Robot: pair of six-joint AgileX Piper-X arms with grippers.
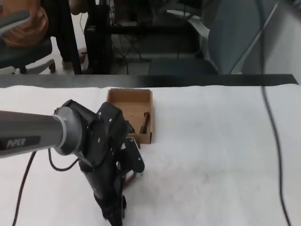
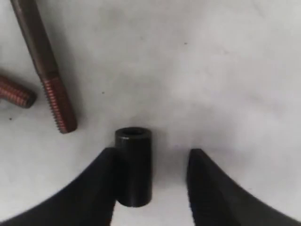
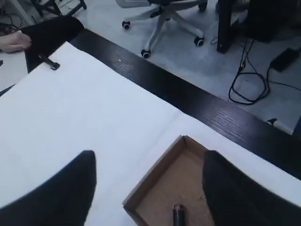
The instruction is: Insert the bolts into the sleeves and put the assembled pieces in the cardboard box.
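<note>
A short black sleeve lies on the white cloth between the fingers of my left gripper, which is open; one finger touches the sleeve's side, the other stands clear of it. Just beyond lie a long copper-coloured bolt and the threaded end of a second bolt. The cardboard box sits near the bench's far edge with an assembled piece inside. My right gripper hangs open high above the box, where a dark piece shows. An arm bends down to the cloth beside the box.
White cloth covers the bench, with wide bare room to the right of the box. A black edge marks the far side. Office chairs and cables stand on the floor beyond. A thin cable hangs at the right.
</note>
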